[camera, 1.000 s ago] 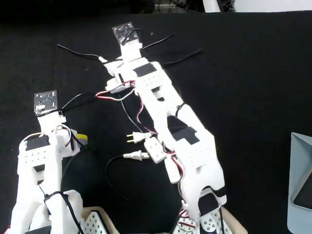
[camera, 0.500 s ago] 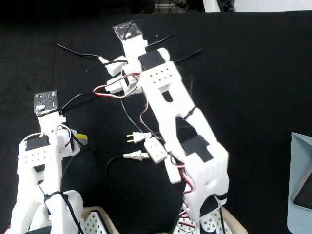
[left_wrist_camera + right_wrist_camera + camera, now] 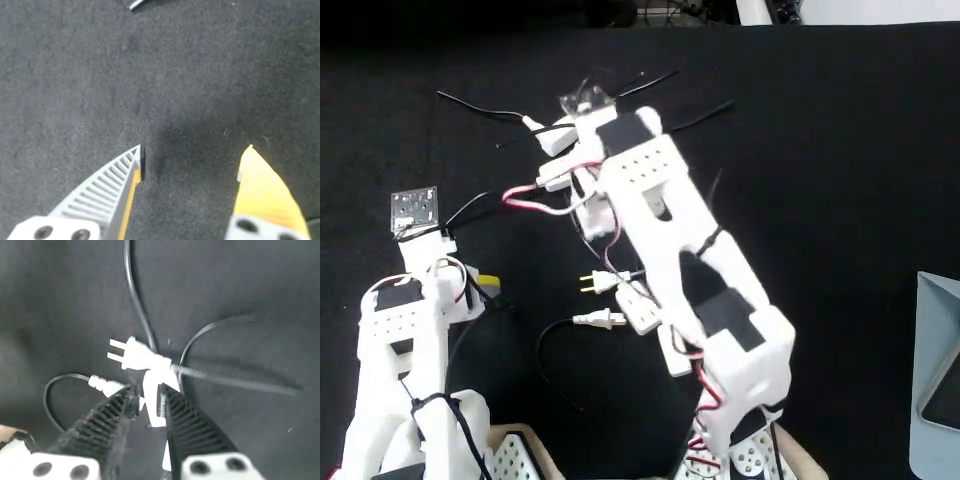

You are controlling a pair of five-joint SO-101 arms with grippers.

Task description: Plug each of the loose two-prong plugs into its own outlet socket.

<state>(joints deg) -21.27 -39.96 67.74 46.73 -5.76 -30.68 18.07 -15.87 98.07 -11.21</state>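
While the right gripper point(image 3: 149, 390) aims at the white plastic outlet block point(image 3: 640, 308) with jaws narrowly parted and empty, it should widen them, then take the white two-prong plug point(image 3: 131, 354) lying just beside the block by its body, prongs free; the left gripper point(image 3: 195, 155) sits wide open, empty

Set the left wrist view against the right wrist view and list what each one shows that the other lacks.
Left wrist view's own: the left gripper, open, over bare black cloth. Right wrist view's own: the right gripper, a white two-prong plug, a second plug and a white block beside them. Shared: the same black cloth.
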